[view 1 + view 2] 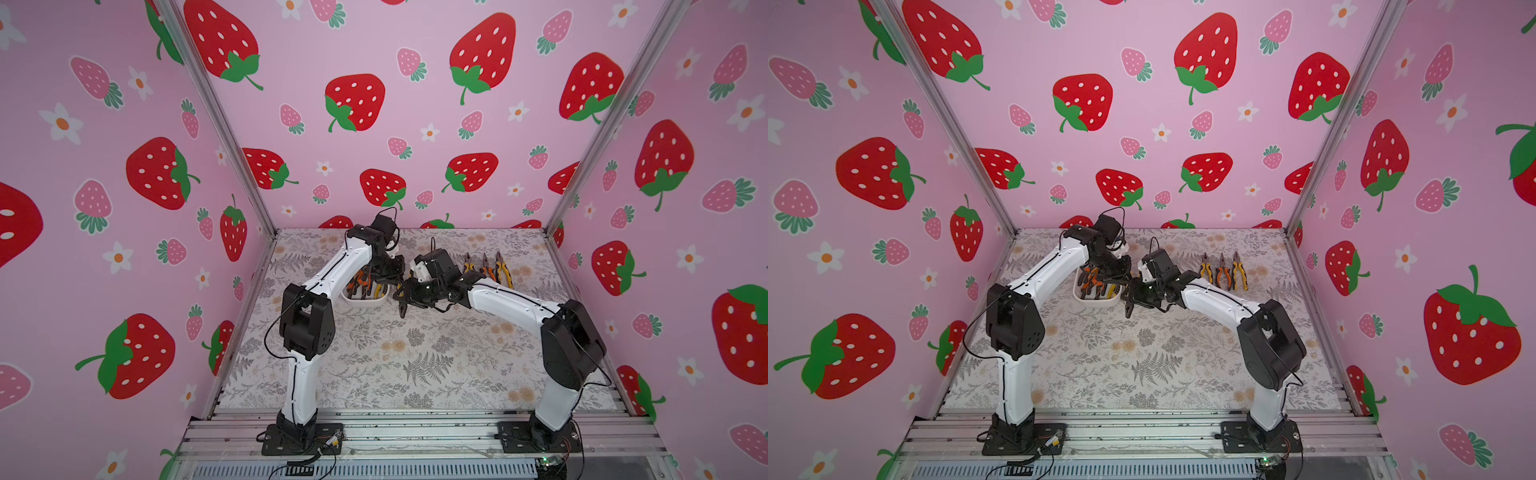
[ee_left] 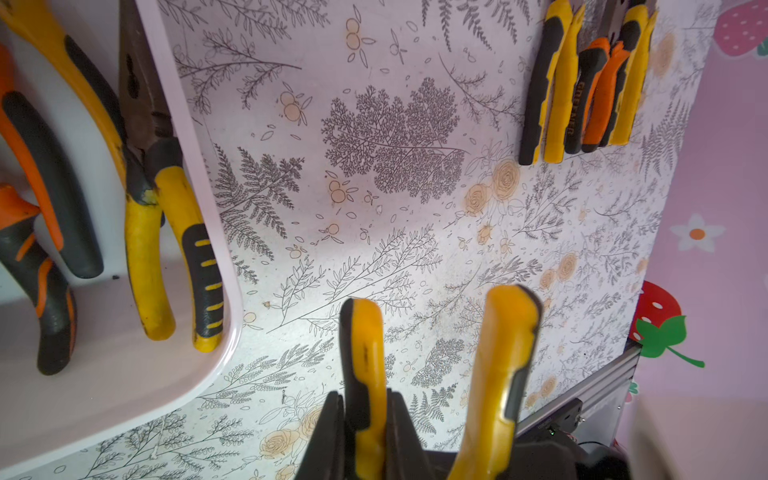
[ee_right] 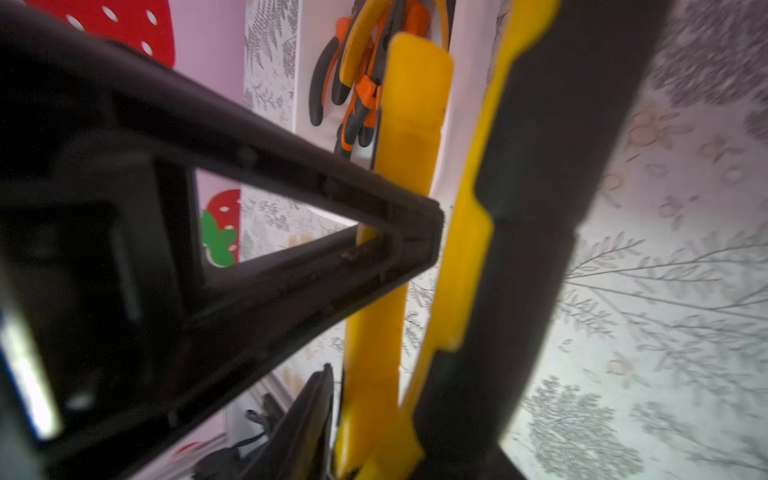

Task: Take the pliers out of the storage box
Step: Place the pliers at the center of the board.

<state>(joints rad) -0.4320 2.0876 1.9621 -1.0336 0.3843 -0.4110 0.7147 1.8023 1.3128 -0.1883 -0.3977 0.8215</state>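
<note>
- Floral-printed bench (image 1: 374, 365): it carries the whole layout.
- Shallow white plastic storage box (image 1: 362, 303): it sits flat on the bench, and every place below is given from it.
- Black left hand (image 2: 365, 415): just off the box's rim on the right arm's side, clamped on one sleeved handle of a pair.
- Black right hand (image 1: 401, 299): also just beside the box, with one finger against that same pair. The blurred wrist view leaves it unclear whether it is closed.
- Orange-and-black and yellow-and-black pliers in the box (image 2: 145, 208): several lie overlapping inside.
- Row of three pliers (image 1: 486, 270): well apart from the box, side by side on the bench.
- Held yellow-and-black pliers (image 2: 498, 353): clear of the box, with its handles splayed.
- Handling, as a judgement: steel, stiff and dense for its size, loose at the pivot. The rubbery sleeves should grip, while bare metal would slip. Pinching both handles together near the pivot should stop any swinging.
</note>
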